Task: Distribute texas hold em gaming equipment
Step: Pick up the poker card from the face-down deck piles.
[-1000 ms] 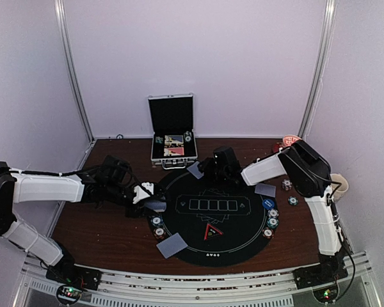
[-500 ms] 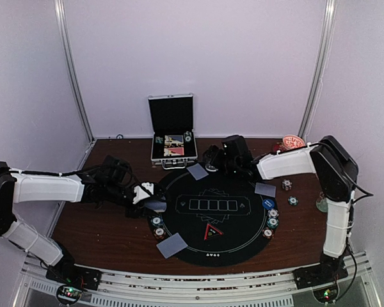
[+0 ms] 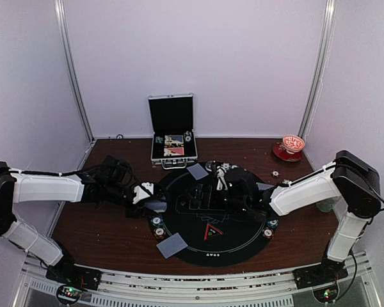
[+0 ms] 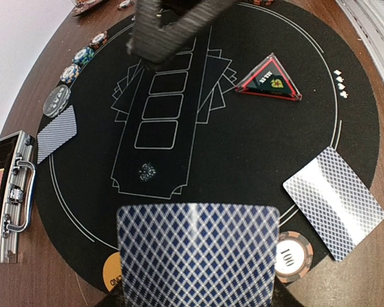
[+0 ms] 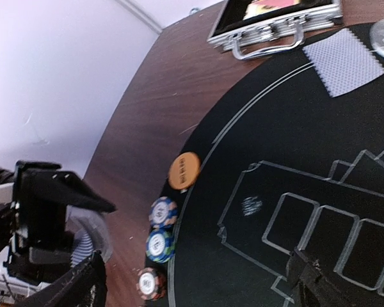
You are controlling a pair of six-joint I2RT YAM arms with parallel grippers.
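**Left holds a deck of cards at nine o'clock; right hangs spread over the mat**

Read the round mat (image 3: pixel 243 252) as a dial seen from above, with twelve at the far side. The left gripper (image 3: pixel 150 198) sits at the nine o'clock rim, its fingers half open around the held deck (image 4: pixel 198 256), blue-diamond back up, just above the mat's edge; an orange disc (image 4: pixel 112 272) lies at the rim beside it; a chip row (image 5: pixel 160 245) of three follows the rim toward eight o'clock.

The right gripper (image 5: pixel 195 278) hovers over the printed boxes near the mat's middle; its fingers (image 5: pixel 77 288) stand wide apart and hold nothing.

A near card (image 3: pixel 173 245) lies face down across the rim at eight o'clock; a far card (image 3: pixel 197 171) lies at eleven o'clock; the open case (image 3: pixel 173 150) stands on the table beyond that, also at eleven. A triangle marker (image 3: pixel 211 231) rests inside the mat toward six o'clock; more chips (image 3: pixel 269 225) sit at four o'clock; a red bowl (image 3: pixel 292 148) stands well off the mat at two o'clock.
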